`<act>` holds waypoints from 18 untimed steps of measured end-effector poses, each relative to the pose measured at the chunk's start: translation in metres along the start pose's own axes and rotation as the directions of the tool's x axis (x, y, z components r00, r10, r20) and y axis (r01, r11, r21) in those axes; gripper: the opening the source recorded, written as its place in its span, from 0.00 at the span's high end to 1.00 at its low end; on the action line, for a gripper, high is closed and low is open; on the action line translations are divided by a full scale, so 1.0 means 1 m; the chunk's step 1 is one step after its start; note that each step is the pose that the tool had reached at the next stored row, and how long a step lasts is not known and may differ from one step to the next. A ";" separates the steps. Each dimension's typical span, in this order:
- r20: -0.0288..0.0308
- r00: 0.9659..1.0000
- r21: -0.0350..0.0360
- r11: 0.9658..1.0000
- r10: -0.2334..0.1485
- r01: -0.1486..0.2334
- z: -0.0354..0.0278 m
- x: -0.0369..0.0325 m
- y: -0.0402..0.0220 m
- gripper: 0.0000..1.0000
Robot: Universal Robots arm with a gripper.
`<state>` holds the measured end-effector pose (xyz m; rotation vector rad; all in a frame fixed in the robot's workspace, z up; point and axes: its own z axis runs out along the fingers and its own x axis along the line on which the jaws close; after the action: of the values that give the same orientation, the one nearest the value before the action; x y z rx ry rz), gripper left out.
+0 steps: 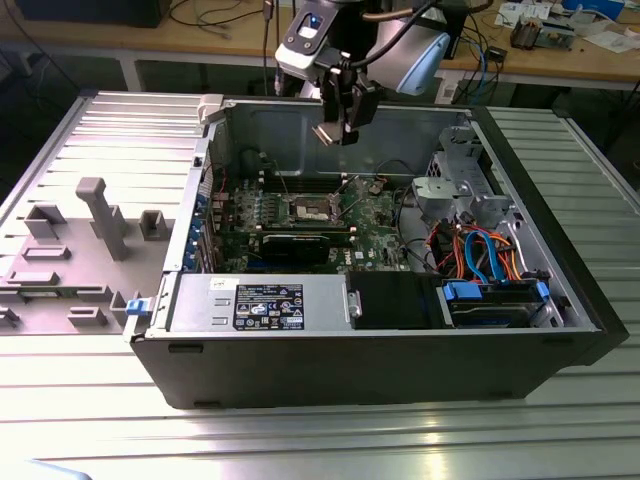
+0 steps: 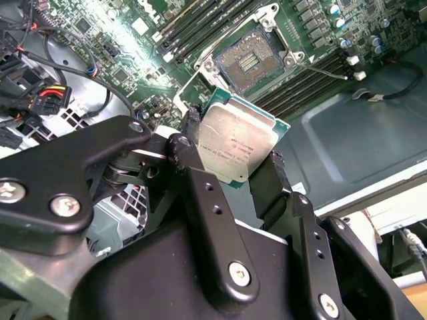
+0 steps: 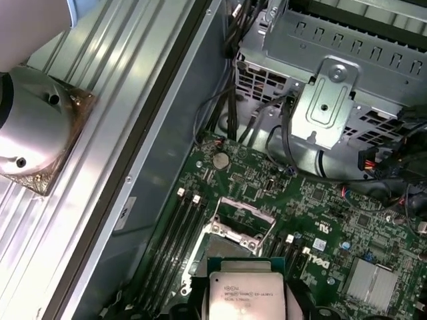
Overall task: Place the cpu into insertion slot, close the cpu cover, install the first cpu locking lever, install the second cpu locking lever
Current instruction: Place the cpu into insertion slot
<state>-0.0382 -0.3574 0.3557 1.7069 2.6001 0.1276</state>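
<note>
My gripper [image 1: 335, 128] hangs above the open computer case, shut on the cpu [image 1: 326, 134]. In the second wrist view the cpu [image 2: 237, 140] shows its silvery face, tilted and pinched at two opposite edges between the black fingers [image 2: 193, 133] of the gripper [image 2: 235, 148]. The insertion slot [image 2: 250, 60] lies uncovered on the green board below, well apart from the chip. From outside, the slot [image 1: 312, 210] sits below and slightly to the exterior view's left of the gripper. The cpu cover [image 3: 250, 207] stands raised at the socket's edge, just beyond the cpu [image 3: 247, 297].
Long memory slots [image 2: 193, 27] flank the socket. A black graphics card [image 1: 300, 243] and the labelled power supply box [image 1: 262, 302] lie nearer the front. A metal drive cage [image 1: 455, 190] with coloured cables [image 1: 485, 255] fills the exterior view's right. Grey fixture blocks [image 1: 100, 215] stand outside.
</note>
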 end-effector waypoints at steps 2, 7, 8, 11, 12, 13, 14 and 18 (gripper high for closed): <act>0.000 1.000 0.000 1.000 0.000 0.000 0.0037 -0.0001 -0.0005 0.46; 0.001 1.000 0.000 1.000 0.000 0.000 0.0064 -0.0001 -0.0007 0.46; 0.001 1.000 0.000 1.000 0.000 0.000 0.0064 -0.0001 -0.0007 0.46; 0.001 1.000 0.000 1.000 0.000 0.000 0.0065 -0.0001 -0.0007 0.46; 0.001 1.000 0.000 1.000 0.000 0.000 0.0065 -0.0001 -0.0007 0.46; 0.001 1.000 0.000 1.000 0.000 0.000 0.0065 -0.0001 -0.0007 0.46; 0.001 1.000 0.000 1.000 0.000 0.000 0.0065 -0.0001 -0.0007 0.46; 0.001 1.000 0.000 1.000 0.002 -0.002 0.0067 -0.0001 -0.0007 0.46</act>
<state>-0.0383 -0.3574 0.3490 1.7099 2.5976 0.1264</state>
